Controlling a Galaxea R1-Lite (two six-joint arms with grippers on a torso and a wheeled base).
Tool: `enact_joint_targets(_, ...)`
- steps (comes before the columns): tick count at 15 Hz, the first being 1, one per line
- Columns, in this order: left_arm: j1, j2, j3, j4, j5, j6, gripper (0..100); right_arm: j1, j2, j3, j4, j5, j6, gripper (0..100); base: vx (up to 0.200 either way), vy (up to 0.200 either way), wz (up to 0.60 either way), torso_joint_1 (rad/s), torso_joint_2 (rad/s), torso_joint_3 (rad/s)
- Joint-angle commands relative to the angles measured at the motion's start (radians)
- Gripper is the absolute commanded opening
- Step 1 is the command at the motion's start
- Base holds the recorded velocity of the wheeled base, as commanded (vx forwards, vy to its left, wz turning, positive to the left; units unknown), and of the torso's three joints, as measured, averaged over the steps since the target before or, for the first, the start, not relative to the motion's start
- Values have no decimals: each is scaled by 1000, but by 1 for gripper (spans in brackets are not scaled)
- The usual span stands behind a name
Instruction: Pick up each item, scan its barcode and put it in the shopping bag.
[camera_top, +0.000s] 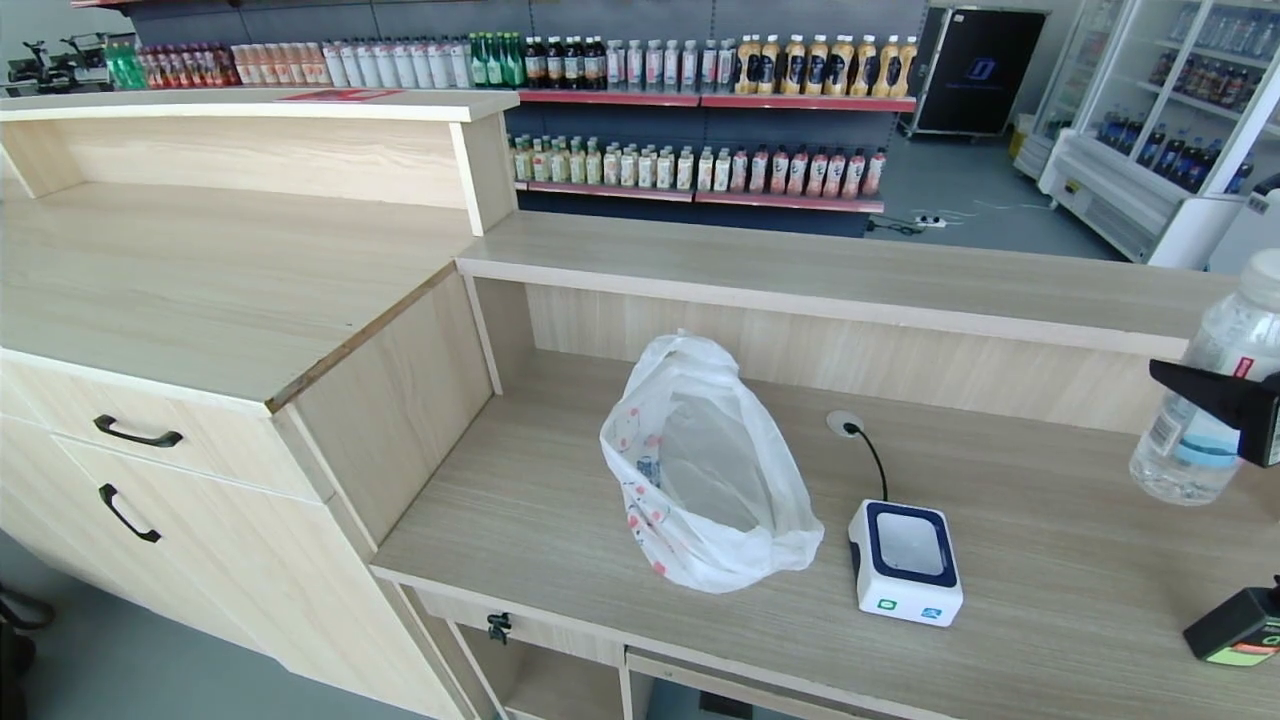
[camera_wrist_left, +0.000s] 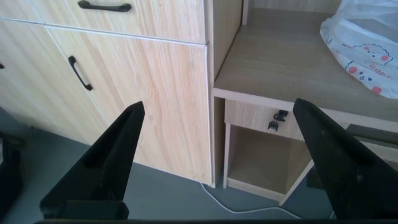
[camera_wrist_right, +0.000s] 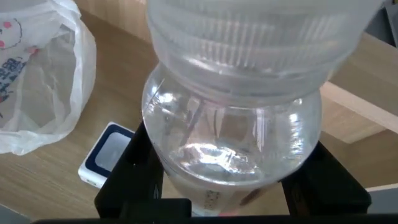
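A: What do the right fingers hold?
B: They pinch a clear water bottle at the frame's right edge, over the counter. I cannot read its label.
A: And the left fingers?
B: Spread wide, holding nothing.

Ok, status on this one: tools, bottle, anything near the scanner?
Right tool shut on water bottle, held right of scanner. Left tool open, empty, by the cabinet. Shopping bag open beside scanner, not touching.
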Motion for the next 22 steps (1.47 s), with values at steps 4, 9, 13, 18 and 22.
enact_joint_targets(4,1,1,0,0,0,-1,100,137,-12,-14,-17,-130,97,0,0,0,600,-1,0,4)
enact_joint_targets(9,1,0,0,0,0,0,100,151,136,-12,-109,-129,154,0,0,0,480,2,1,3)
enact_joint_targets(13,1,0,0,0,0,-1,100,154,346,-11,-249,-129,246,0,0,0,0,0,0,0)
enact_joint_targets(18,1,0,0,0,0,0,100,153,538,9,-410,-112,249,0,0,0,0,0,0,0)
enact_joint_targets(22,1,0,0,0,0,0,100,154,696,8,-574,-41,240,0,0,0,0,0,0,0)
